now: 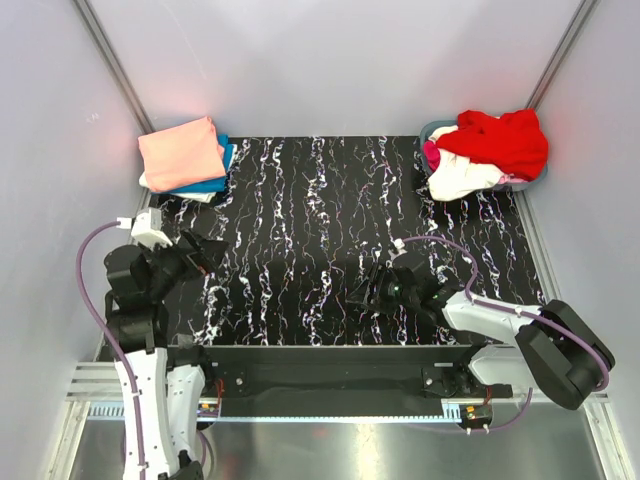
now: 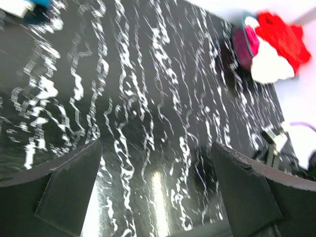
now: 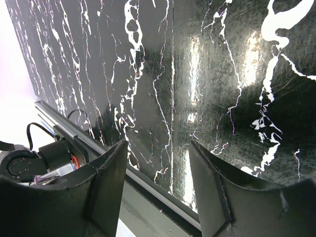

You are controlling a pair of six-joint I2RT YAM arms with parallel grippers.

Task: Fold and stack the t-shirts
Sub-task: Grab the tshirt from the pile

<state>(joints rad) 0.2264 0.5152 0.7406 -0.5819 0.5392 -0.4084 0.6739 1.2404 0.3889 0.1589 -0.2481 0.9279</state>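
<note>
Near the arm bases, the left claw (image 2: pixel 157 185) spread wide and the right claw (image 3: pixel 158 180) partly spread, both empty over the black marbled counter (image 1: pixel 320 200); far left, a folded stack of t-shirts (image 1: pixel 185 158) topped salmon-pink; far right, a basket (image 1: pixel 436 132) heaped with a red t-shirt (image 1: pixel 500 140) over cream and magenta ones.

You have a glossy black worktop (image 1: pixel 310 240) veined with white marble streaks, closed in by pale grey-white walls (image 1: pixel 330 60) on three sides. Aluminium struts (image 1: pixel 112 62) climb the back corners. Overhead light glares off the worktop.
</note>
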